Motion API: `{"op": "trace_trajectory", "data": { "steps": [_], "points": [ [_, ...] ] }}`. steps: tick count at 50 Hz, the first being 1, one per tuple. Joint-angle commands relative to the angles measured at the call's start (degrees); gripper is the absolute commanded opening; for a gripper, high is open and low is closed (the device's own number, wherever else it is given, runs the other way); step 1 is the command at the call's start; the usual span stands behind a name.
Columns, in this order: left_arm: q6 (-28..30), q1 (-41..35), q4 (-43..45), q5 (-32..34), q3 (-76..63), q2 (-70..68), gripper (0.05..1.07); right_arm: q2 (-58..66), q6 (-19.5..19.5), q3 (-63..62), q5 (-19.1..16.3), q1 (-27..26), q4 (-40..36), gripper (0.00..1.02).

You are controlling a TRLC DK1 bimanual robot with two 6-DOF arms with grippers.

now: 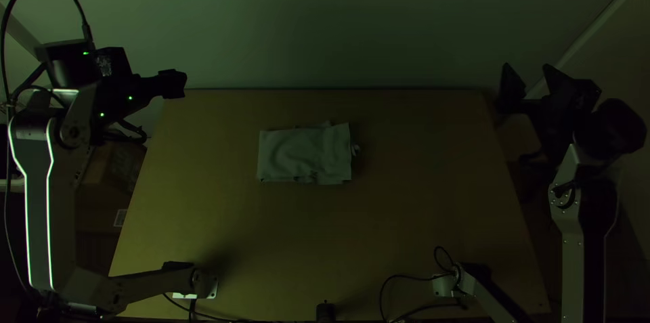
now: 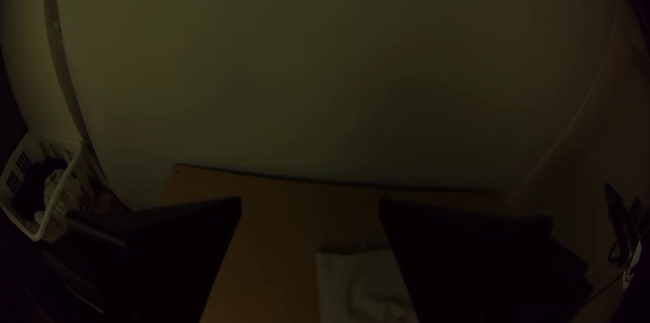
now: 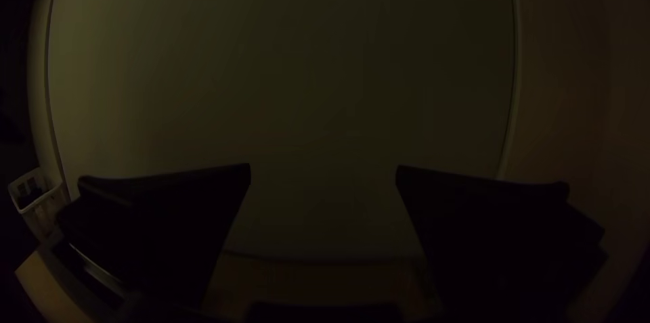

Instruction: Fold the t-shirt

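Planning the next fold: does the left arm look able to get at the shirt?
Probably yes: the left hand is open, and nothing visible blocks its way over the table to the shirt.

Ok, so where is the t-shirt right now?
In the top view, the t-shirt lies folded on the wooden table, a little left of the middle, closer to its far edge than its near one.
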Motion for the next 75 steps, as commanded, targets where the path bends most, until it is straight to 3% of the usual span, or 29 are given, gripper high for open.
{"op": "trace_trajectory", "data": {
  "steps": [1, 34, 38, 51, 64, 70, 75],
  "points": [
    [2.26, 2.24, 2.43, -0.26, -5.35, -7.26, 1.03, -3.75, -2.56, -2.26, 0.37, -0.25, 2.91, 0.98],
    [4.02, 15.51, 34.51, -0.53, -59.49, -54.20, 1.03, -30.29, -10.38, -31.44, 0.72, -0.34, 13.55, 0.98],
    [5.60, 15.78, 36.71, -0.44, -65.38, -59.12, 1.03, -34.51, -12.58, -36.18, 0.72, -0.08, 13.99, 0.98],
    [9.56, 15.86, 42.34, -0.44, -82.25, -74.06, 1.03, -45.76, -13.81, -50.69, 0.81, -0.60, 17.85, 0.98],
    [9.47, 17.09, 52.09, -0.44, -94.91, -74.41, 1.03, -57.10, -15.04, -67.65, 0.81, -2.01, 23.57, 0.98],
    [10.35, 17.18, 59.91, -0.44, -101.15, -74.41, 1.03, -57.28, -14.34, -72.13, 0.81, -2.10, 26.29, 0.98],
    [10.53, 17.18, 61.06, -0.44, -104.22, -74.41, 1.03, -57.36, -14.34, -75.03, 0.81, -2.54, 28.58, 0.98]
  ]
}}
